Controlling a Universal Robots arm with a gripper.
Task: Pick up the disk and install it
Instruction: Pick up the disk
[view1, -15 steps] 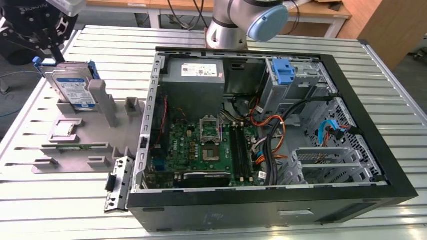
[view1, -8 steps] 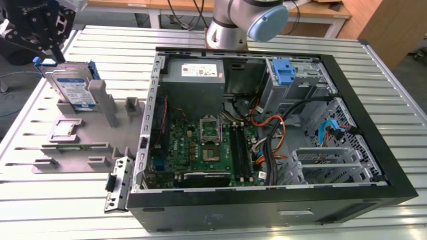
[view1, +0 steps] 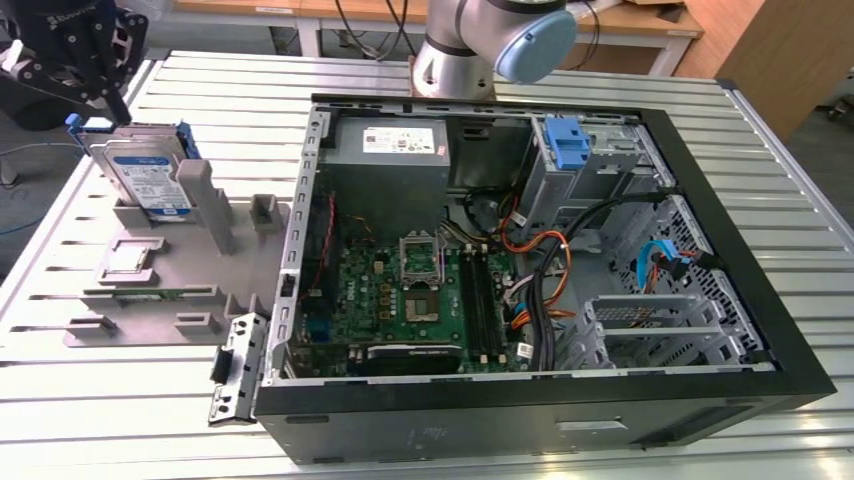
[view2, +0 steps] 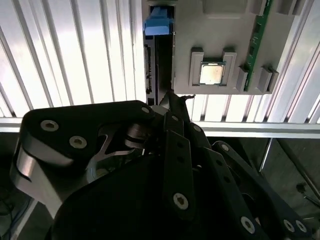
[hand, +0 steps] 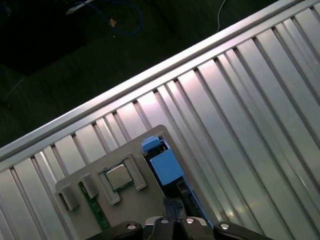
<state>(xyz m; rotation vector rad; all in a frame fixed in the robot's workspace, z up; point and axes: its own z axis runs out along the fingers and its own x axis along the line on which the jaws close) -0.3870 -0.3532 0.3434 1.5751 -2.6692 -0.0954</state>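
Note:
The disk (view1: 142, 176) stands upright in a slot of the grey parts holder (view1: 160, 290) at the exterior view's left, a silver drive with a white-and-blue label in a blue carrier. My gripper (view1: 96, 108) hangs just above its top edge, shut, with nothing between the fingers. In the second wrist view the disk (view2: 159, 55) shows edge-on, in line with my gripper (view2: 161, 101). In the first wrist view the blue carrier end (hand: 165, 166) lies just beyond my gripper (hand: 172, 207).
An open computer case (view1: 747, 300) fills the exterior view's right, with a motherboard (view1: 400, 290), power supply (view1: 390, 142), cables and a blue bracket (view1: 566, 143) in the drive cage. The holder also carries a processor chip (view2: 212, 73) and a green memory stick (view2: 257, 45).

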